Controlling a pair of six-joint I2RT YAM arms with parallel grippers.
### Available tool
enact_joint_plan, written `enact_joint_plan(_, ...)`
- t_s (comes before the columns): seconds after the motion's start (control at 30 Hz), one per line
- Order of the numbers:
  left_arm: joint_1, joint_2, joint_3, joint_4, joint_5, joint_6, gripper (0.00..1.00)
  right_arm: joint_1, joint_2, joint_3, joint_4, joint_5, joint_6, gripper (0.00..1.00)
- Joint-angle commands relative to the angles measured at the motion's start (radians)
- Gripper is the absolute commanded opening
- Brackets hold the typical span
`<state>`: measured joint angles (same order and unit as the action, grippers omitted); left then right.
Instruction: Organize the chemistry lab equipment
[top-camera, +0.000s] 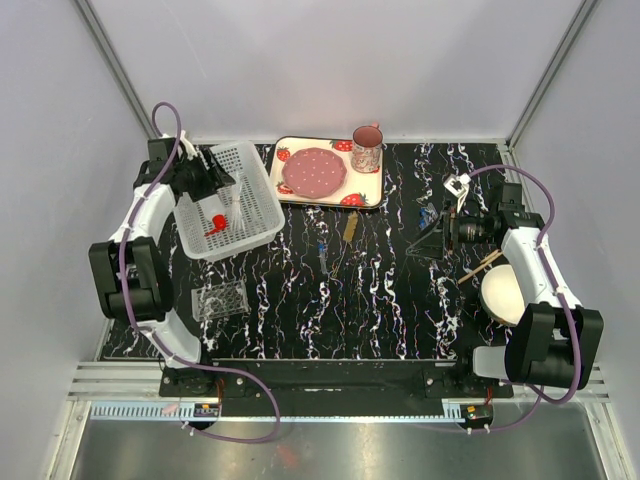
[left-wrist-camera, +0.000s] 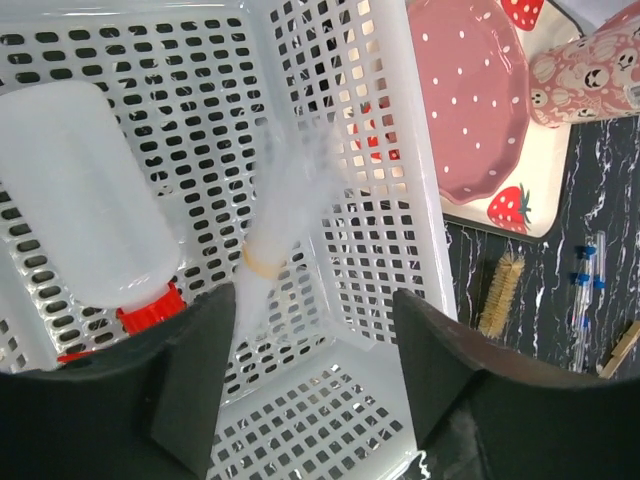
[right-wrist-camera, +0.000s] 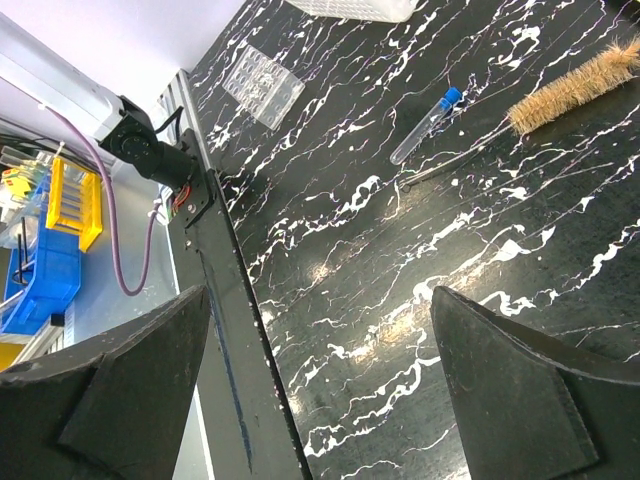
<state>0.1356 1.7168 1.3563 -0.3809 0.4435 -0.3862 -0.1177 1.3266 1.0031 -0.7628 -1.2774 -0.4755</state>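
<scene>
Right wrist shows the grid rack (right-wrist-camera: 262, 85); left wrist, the white basket (left-wrist-camera: 390, 150).

I'm getting bright, even light from overhead in the top view. The white walls (top-camera: 330, 60) are bouncing it around, so shadows are falling soft and faint on the tabletop (top-camera: 380, 290). A strip of glare is burning along the metal rail (top-camera: 330, 410) at the near edge.

In the left wrist view the white basket (left-wrist-camera: 200, 120) is washing out toward pure white. A clear piece (left-wrist-camera: 290, 190) in its middle is smearing into a blur. The left claw (left-wrist-camera: 308, 298) is showing as dark, soft-edged shapes.

In the right wrist view the glossy tabletop is throwing back pale patches of glare. The right claw (right-wrist-camera: 320, 290) is reading as black, out-of-focus silhouettes.
</scene>
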Motion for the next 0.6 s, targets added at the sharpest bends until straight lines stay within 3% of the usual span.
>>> enact_joint_plan(0.0,0.016,-0.106,0.050,-0.012,-0.064,0.049,0.70,0.007,-0.032,0.019,-0.012,0.030,-0.034,0.97)
enact_joint_plan(0.13,0.022,-0.247,-0.015,-0.001,-0.124,0.085,0.80,0.007,-0.049,0.028,-0.044,0.065,-0.089,0.97)
enact_joint_plan(0.33,0.022,-0.590,-0.273,0.103,-0.215,0.124,0.99,0.009,-0.050,0.147,-0.185,0.190,-0.210,0.97)
enact_joint_plan(0.47,0.027,-0.834,-0.474,0.160,-0.224,0.103,0.99,0.012,-0.027,0.242,-0.231,0.282,-0.195,0.97)
enact_joint_plan(0.57,0.029,-0.934,-0.552,0.155,-0.114,0.079,0.99,0.039,0.002,0.314,-0.288,0.308,-0.183,0.97)
